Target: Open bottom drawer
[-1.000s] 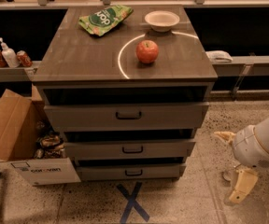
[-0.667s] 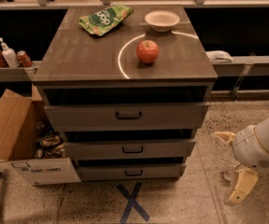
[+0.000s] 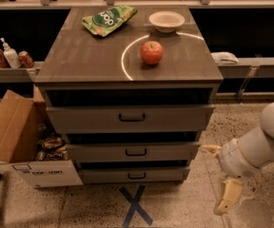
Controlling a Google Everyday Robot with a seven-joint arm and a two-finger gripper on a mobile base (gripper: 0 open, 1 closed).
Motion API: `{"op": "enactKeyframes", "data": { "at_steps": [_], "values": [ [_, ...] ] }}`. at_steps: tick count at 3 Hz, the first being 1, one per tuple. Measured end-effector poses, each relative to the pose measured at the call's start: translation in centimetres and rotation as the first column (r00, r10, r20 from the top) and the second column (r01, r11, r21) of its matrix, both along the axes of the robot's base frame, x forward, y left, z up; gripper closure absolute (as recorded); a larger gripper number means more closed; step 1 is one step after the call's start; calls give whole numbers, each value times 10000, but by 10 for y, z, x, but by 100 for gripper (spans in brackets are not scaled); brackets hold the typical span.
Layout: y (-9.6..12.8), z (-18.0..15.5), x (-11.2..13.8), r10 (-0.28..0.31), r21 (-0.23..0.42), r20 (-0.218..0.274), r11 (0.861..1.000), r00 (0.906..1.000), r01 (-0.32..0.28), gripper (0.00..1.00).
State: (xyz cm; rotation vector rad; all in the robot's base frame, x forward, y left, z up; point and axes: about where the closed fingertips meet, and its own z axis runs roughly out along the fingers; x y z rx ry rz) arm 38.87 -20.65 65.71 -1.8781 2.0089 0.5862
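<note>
Camera view. The bottom drawer sits at the foot of the grey cabinet, low in the centre of the frame, just above a blue tape cross on the floor. Its front is the slimmest of the three. A small black bar handle is mounted at mid-width.

The gripper is at the lower right of the frame, near floor level, to the right of the cabinet and clear of it. Its two pale fingers are spread well apart and hold nothing.

Assessment of handling: the drawer front appears rigid, and the handle is the only evident purchase. The bar is thin and sits close to the panel, so the grip would need to close over its middle, followed by a straight outward pull. The load is judged light, though the contents are not visible. An off-centre hold could rack the drawer.

Also noted: an apple, a bowl and a green snack bag on the cabinet top, and a cardboard box at the lower left.
</note>
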Motion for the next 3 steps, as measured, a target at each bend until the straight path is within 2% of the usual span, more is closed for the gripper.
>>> {"op": "enactKeyframes", "data": {
  "at_steps": [1, 2, 3],
  "values": [
    [22, -51, 2, 556, 573, -28, 9968, 9984, -553, 0],
    [28, -124, 19, 936, 1015, 106, 9904, 9955, -942, 0],
    [37, -158, 4, 962, 1478, -537, 9851, 9939, -873, 0]
  ]
}}
